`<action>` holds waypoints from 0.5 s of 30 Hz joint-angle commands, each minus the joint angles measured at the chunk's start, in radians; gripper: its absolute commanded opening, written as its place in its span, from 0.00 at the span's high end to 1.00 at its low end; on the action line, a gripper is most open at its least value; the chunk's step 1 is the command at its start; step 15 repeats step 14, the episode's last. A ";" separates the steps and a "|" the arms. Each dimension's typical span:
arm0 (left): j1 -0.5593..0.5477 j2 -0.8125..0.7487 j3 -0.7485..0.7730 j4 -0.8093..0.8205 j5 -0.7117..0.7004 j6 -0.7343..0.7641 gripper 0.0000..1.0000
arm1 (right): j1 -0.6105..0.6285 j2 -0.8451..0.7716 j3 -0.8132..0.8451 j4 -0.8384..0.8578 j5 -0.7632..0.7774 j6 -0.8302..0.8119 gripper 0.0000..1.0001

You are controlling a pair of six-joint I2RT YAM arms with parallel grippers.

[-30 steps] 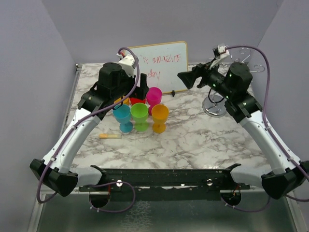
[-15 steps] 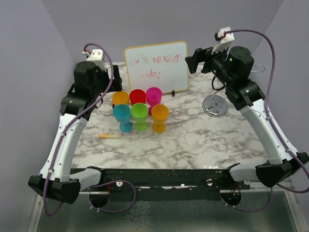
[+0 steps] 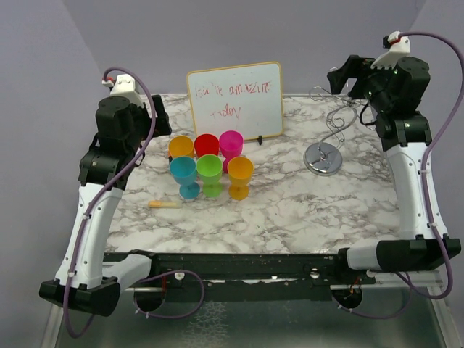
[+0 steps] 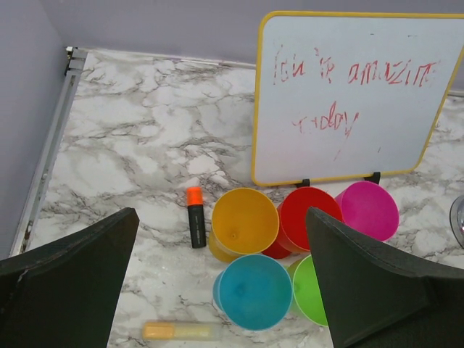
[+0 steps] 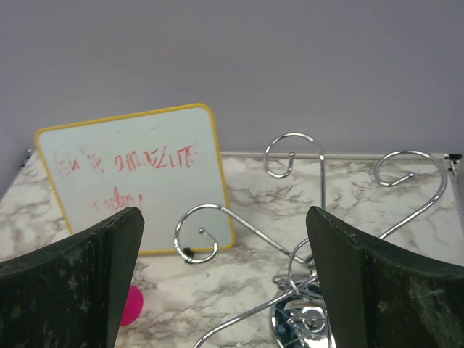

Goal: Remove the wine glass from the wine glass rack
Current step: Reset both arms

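The wine glass rack (image 3: 324, 156), thin silver wire with curled arms on a shiny round base, stands at the right back of the marble table; nothing hangs on its arms (image 5: 217, 211). Several coloured plastic wine glasses stand in a cluster left of it: blue (image 3: 183, 174), green (image 3: 210, 170), orange (image 3: 240, 174), red (image 3: 206, 143), magenta (image 3: 231, 141). My right gripper (image 3: 341, 76) hovers open, high and in front of the rack, the curls showing between its fingers (image 5: 87, 290). Left of the cluster, my left gripper (image 3: 157, 117) is raised and open, looking down on the blue glass (image 4: 254, 290).
A yellow-framed whiteboard (image 3: 235, 101) with red writing leans at the back centre. A black marker with an orange cap (image 4: 195, 216) lies left of the glasses, and a yellow highlighter (image 3: 165, 204) lies in front of them. Purple walls close in the sides.
Both arms have drawn up and outward: the left away from the glasses to the left, the right up and rightward to in front of the rack. The right jaws widened slightly.
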 commanded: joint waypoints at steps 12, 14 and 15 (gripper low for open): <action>0.003 -0.004 -0.001 -0.009 0.028 -0.023 0.01 | 0.006 -0.120 -0.126 -0.055 -0.093 0.155 0.00; 0.003 -0.008 -0.007 -0.008 0.027 -0.023 0.01 | 0.007 -0.120 -0.114 -0.066 -0.060 0.152 0.00; 0.003 -0.008 -0.007 -0.008 0.027 -0.023 0.01 | 0.007 -0.120 -0.114 -0.066 -0.060 0.152 0.00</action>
